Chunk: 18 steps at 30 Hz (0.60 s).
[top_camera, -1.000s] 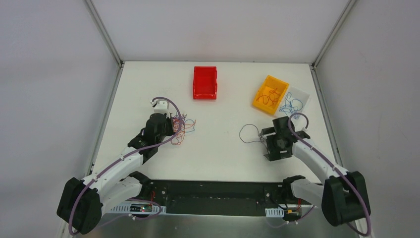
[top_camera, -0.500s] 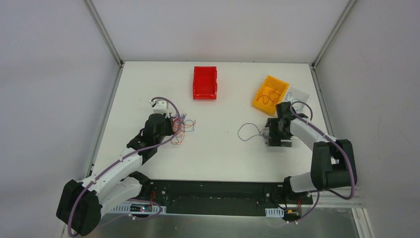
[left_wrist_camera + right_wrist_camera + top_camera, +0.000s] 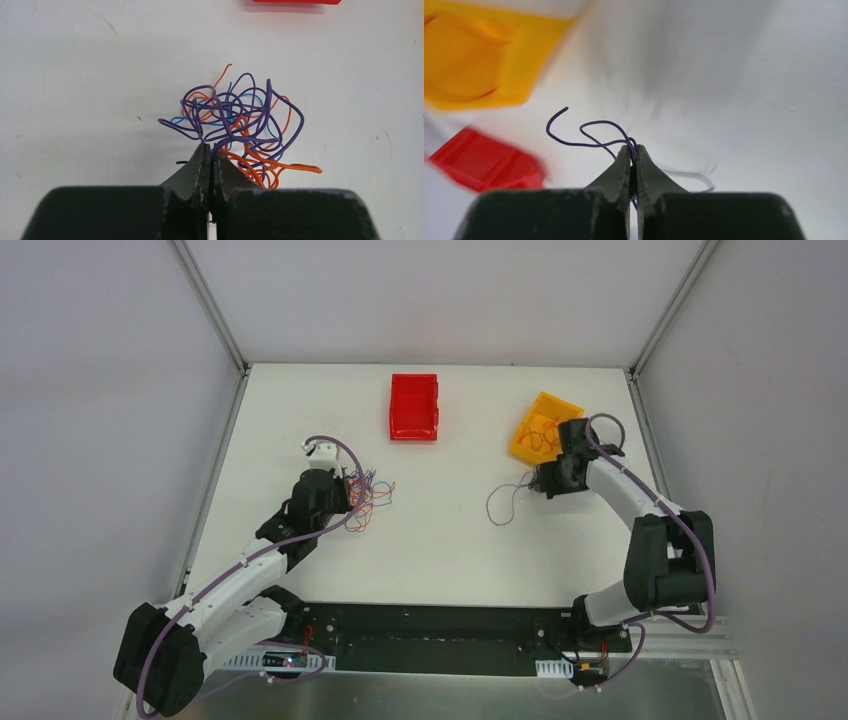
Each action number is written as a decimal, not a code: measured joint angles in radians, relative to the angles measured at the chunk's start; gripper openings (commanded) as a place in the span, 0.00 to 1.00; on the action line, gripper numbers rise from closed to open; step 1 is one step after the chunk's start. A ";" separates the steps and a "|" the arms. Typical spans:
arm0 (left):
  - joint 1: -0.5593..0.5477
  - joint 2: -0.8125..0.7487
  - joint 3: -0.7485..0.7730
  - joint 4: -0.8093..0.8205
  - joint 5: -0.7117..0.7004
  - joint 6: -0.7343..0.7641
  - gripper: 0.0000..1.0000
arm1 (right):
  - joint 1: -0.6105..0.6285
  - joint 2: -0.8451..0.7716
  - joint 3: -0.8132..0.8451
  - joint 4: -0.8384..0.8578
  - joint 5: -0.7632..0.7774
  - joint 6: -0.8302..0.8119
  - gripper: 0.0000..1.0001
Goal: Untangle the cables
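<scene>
My left gripper (image 3: 210, 150) is pinched fully closed on a purple strand at the near edge of the tangle (image 3: 235, 125). That knot of purple, orange and blue wire lies on the table (image 3: 440, 550) towards the left, well apart from the red bin (image 3: 414, 406) at the far side.

My right gripper (image 3: 633, 150) is also closed tight, with the single purple cable (image 3: 589, 135) caught right at its tips. The overhead view puts it just beside the near-left corner of the yellow bin (image 3: 535, 430). The cable's loop trails left and nearer from it over the table, though I cannot tell whether the loop touches the surface.

What worries me is the grip itself — the wire is thin and springy and sits at the very tip of the jaws, so a quick swing could flick it out. The trailing loop could also hook the bin's rim and tip or drag the bin, or land half outside. On the left, one pinched strand may not hold the knot — any pull could slide the whole bundle.
</scene>
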<state>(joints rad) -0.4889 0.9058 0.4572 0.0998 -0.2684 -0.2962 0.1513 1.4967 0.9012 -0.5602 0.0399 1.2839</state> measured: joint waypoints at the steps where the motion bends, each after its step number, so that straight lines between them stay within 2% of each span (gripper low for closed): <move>1: 0.000 -0.001 0.000 0.000 0.000 0.000 0.00 | 0.002 -0.009 0.048 -0.005 -0.016 -0.037 0.00; 4: 0.000 -0.004 0.000 0.000 0.000 0.001 0.00 | 0.014 -0.016 0.206 -0.014 -0.055 -0.137 0.00; 8: 0.000 -0.005 0.000 0.000 0.000 0.001 0.00 | 0.074 -0.017 0.447 -0.002 -0.029 -0.304 0.00; 14: 0.000 -0.005 0.000 0.000 0.000 0.001 0.00 | 0.169 0.003 0.554 0.096 -0.068 -0.517 0.00; 18: 0.000 -0.005 0.000 0.000 0.000 0.001 0.00 | 0.235 0.118 0.636 0.158 -0.069 -0.608 0.00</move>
<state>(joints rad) -0.4889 0.9009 0.4572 0.0994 -0.2687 -0.2951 0.3859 1.6150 1.5375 -0.4023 -0.0288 0.6758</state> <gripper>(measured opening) 0.019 0.022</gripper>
